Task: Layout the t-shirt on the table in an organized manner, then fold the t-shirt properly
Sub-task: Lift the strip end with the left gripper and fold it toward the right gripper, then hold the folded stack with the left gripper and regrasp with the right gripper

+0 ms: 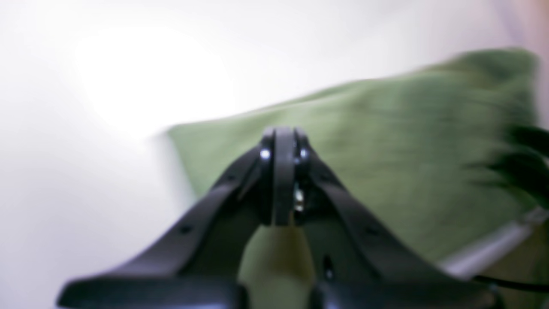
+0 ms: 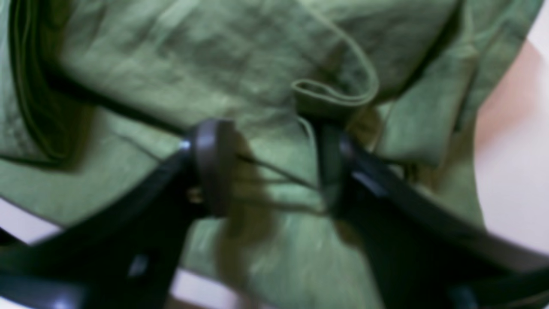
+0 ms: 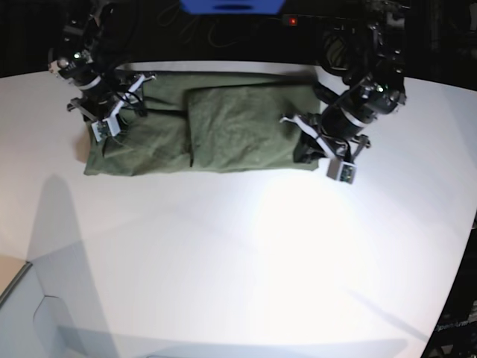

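The olive-green t-shirt [image 3: 223, 127] lies as a long folded band across the far part of the white table [image 3: 238, 261]. My right gripper [image 3: 112, 125] is over the band's left end. In the right wrist view the right gripper [image 2: 272, 167] stands open above creased t-shirt [image 2: 214, 56] cloth and a folded hem, with nothing between its fingers. My left gripper [image 3: 309, 149] is at the band's right end. In the blurred left wrist view the left gripper [image 1: 283, 133] is shut against the t-shirt [image 1: 386, 141]. Whether cloth is pinched does not show.
The table's curved edge [image 3: 458, 268] runs down the right side, and its front-left corner [image 3: 15, 287] is cut off. Behind the table are a dark backdrop with cables and a blue object [image 3: 231, 6]. Bare white tabletop [image 1: 85, 171] lies beside the shirt's end.
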`<state>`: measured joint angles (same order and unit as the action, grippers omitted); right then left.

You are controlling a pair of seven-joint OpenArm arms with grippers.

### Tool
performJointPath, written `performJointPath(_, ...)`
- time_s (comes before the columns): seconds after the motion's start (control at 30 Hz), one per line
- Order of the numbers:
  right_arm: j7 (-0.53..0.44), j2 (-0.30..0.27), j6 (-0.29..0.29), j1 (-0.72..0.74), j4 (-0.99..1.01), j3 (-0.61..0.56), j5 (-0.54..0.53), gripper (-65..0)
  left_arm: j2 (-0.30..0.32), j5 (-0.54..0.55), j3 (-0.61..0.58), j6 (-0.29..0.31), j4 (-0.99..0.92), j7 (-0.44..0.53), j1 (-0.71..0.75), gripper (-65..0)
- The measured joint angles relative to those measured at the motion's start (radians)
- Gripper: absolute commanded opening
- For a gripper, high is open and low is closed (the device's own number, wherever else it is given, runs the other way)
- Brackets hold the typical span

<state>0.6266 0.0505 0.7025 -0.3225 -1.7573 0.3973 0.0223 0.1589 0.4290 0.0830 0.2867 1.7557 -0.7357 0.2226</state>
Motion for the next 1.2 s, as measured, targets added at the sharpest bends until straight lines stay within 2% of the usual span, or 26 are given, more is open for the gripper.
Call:
performJointPath(0.07, 0.006, 0.0, -0.001, -0.009, -0.039, 0.005, 0.001, -21.2, 0.009, -0.007, 0.042, -0.006, -0.093, -0.007, -0.005, -64.8)
performJointPath(0.17, 0.005, 0.001, 0.0, -0.005, -0.079, 0.005, -0.003, -18.5, 0.014, 0.0, 0.046, -0.005, -0.152, -0.012, -0.008, -64.8)
performJointPath(0.3, 0.002, 0.008, 0.0, -0.005, -0.114, 0.008, -0.003, -18.1, 0.008, 0.007, 0.041, -0.002, -0.192, 0.009, -0.034, -64.8)
performJointPath(0.5, 0.007, 0.018, 0.0, 0.046, -0.104, 0.109, -0.002, -18.1, -0.009, 0.022, 0.04, 0.003, -0.243, 0.069, -0.046, -64.8)
performJointPath(0.8, 0.005, 0.013, 0.0, 0.13, 0.071, 0.235, -0.002, -18.0, -0.009, 0.021, 0.04, 0.005, -0.243, 0.078, -0.043, -64.8)
performJointPath(1.0, -0.003, -0.015, -0.001, 0.148, 0.143, 0.244, -0.012, -18.0, -0.009, 0.021, 0.04, 0.005, -0.243, 0.079, -0.043, -64.8)
performJointPath(1.2, -0.026, -0.014, -0.004, 0.152, 0.174, 0.243, -0.027, -18.3, -0.009, 0.021, 0.04, 0.005, -0.243, 0.078, -0.043, -64.8)
